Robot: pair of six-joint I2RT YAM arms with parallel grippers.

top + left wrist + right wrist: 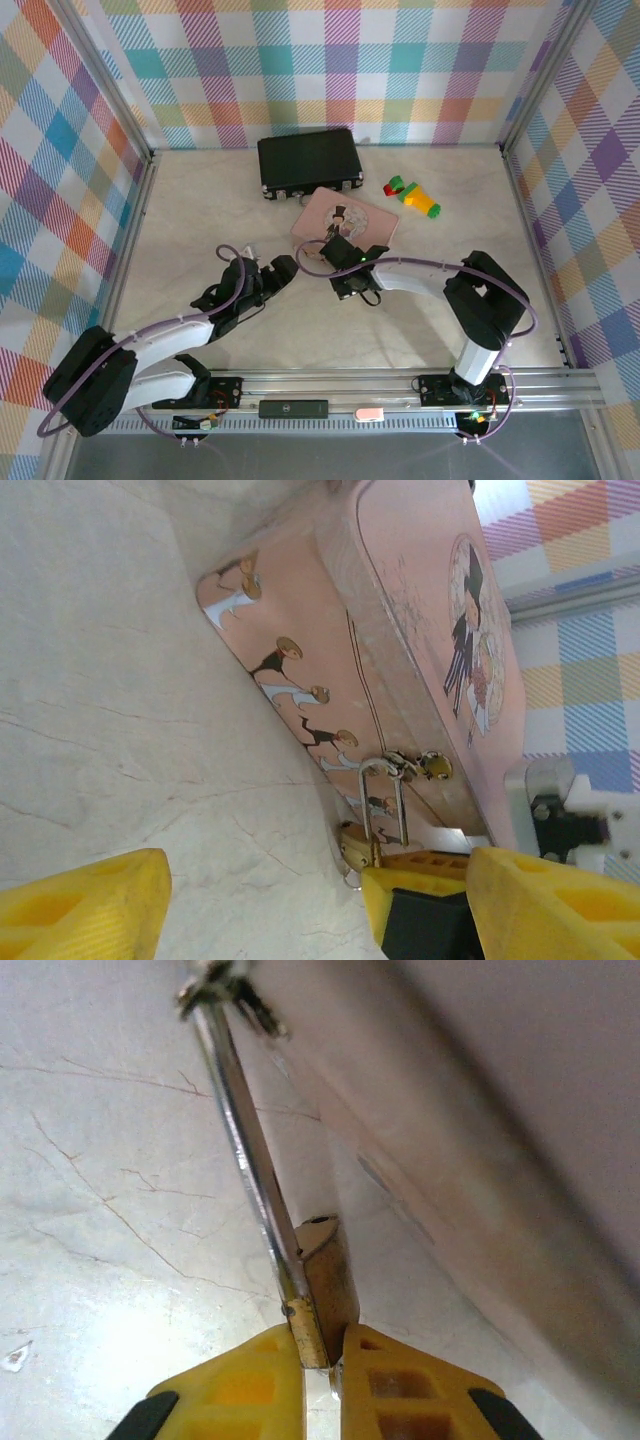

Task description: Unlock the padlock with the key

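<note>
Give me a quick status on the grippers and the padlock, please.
Left gripper open, empty. Right gripper shut on padlock body. Shackle hooked through clasp of pink tin. Tin wall close alongside.

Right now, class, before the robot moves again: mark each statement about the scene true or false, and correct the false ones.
1. The right gripper is shut on the padlock. True.
2. The left gripper is shut tight. False: its fingers are spread wide apart.
3. The padlock's shackle reaches up to the clasp of the pink tin. True.
4. The toy blocks lie on top of the black case. False: they lie on the table, to the right of the case.
</note>
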